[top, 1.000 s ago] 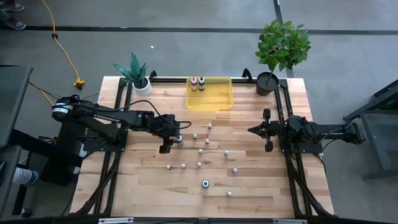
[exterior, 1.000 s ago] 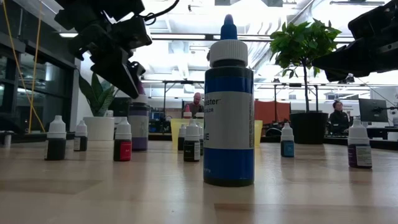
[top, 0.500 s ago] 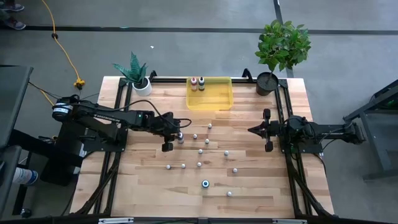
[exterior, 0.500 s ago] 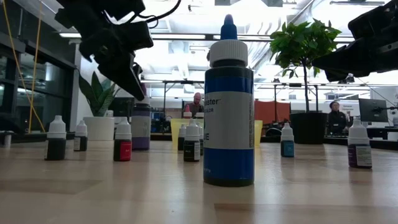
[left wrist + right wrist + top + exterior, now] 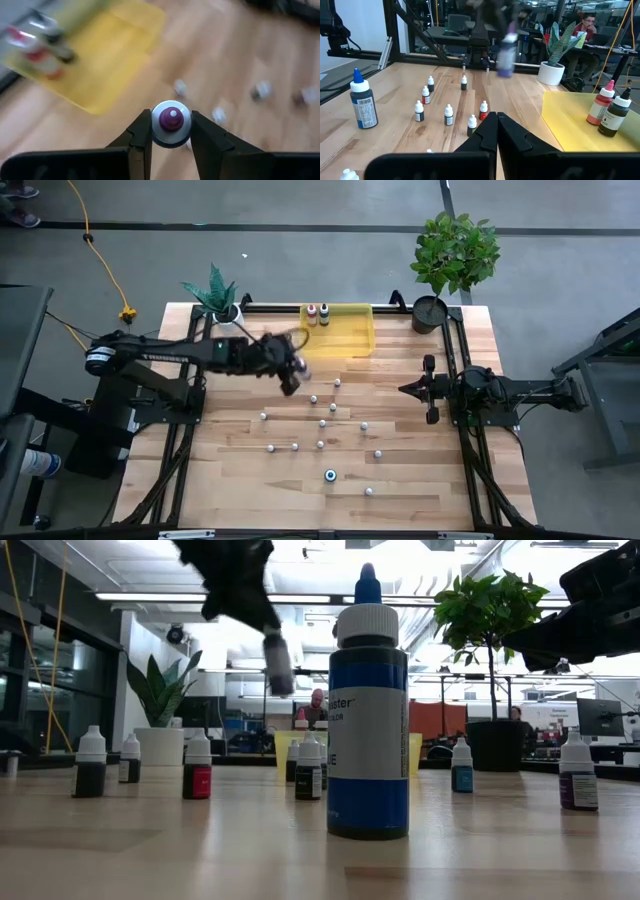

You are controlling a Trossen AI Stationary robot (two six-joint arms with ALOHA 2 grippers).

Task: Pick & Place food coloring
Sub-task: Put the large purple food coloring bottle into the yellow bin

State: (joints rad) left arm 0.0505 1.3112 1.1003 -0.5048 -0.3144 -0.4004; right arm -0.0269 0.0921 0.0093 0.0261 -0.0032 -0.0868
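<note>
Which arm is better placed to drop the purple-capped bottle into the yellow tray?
Left. The left gripper is shut on the purple-capped bottle, lifted near the yellow tray. The right gripper waits shut at the table's right side.

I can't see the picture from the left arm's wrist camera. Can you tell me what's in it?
The left pincer grips a purple-capped food coloring bottle up above the wooden table. Beyond it sits a yellow tray holding two bottles, and a few tiny bottles stand on the wood.
</note>
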